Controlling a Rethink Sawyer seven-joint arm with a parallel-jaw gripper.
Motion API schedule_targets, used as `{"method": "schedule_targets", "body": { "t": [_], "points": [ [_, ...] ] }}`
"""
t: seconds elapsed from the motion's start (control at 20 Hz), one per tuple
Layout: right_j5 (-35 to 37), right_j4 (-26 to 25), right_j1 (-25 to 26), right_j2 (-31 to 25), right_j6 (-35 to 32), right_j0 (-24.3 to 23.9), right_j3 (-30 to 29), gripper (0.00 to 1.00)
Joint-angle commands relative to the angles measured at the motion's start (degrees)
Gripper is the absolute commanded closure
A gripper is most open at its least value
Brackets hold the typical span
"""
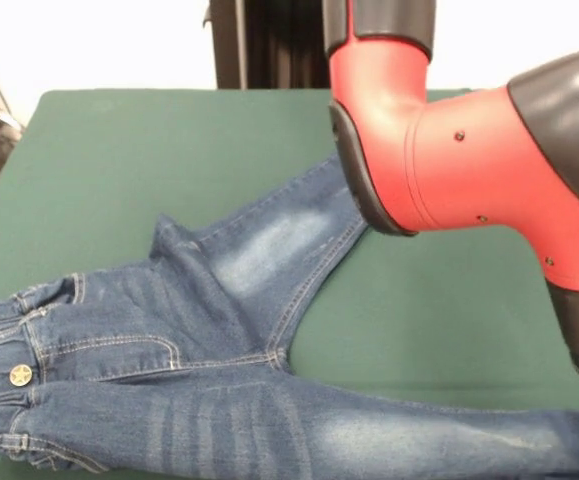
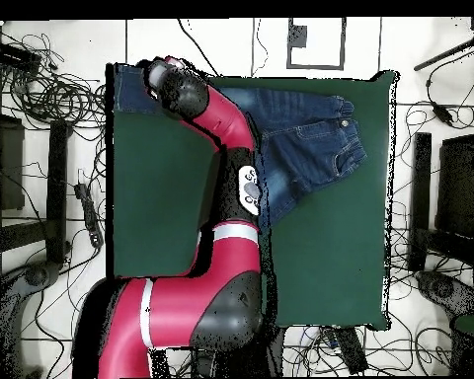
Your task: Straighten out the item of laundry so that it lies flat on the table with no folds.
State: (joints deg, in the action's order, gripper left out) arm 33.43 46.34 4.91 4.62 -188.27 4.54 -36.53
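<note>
Overhead view, jeans (image 2: 305,138) along table (image 2: 162,207) edge, green bare beyond, end effector (image 2: 160,71) grip unclear

- Bright, even light falls on my table (image 1: 119,140); the backdrop beyond it blows out white.
- My arm (image 1: 449,160) shows soft glare, faint shadow beneath.

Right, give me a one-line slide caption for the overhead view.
Sawyer arm reaches across the green table to one leg of small blue jeans spread along the far edge.
</note>
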Motion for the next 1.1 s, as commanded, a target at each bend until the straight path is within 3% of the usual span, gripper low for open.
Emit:
{"method": "schedule_targets", "body": {
  "t": [0.05, 0.5, 0.8, 1.1],
  "points": [
    [10.37, -1.94, -0.73, 0.42, -9.83, 0.18, -1.37, 0.00],
    [11.73, -2.06, -2.43, 1.23, -11.50, -1.25, -2.10, 0.00],
    [26.43, -5.21, -11.15, 6.44, -10.37, -4.88, -4.59, 0.00],
    [35.22, -8.92, -16.41, 8.52, -7.49, -7.79, -5.46, 0.00]
  ]
}}
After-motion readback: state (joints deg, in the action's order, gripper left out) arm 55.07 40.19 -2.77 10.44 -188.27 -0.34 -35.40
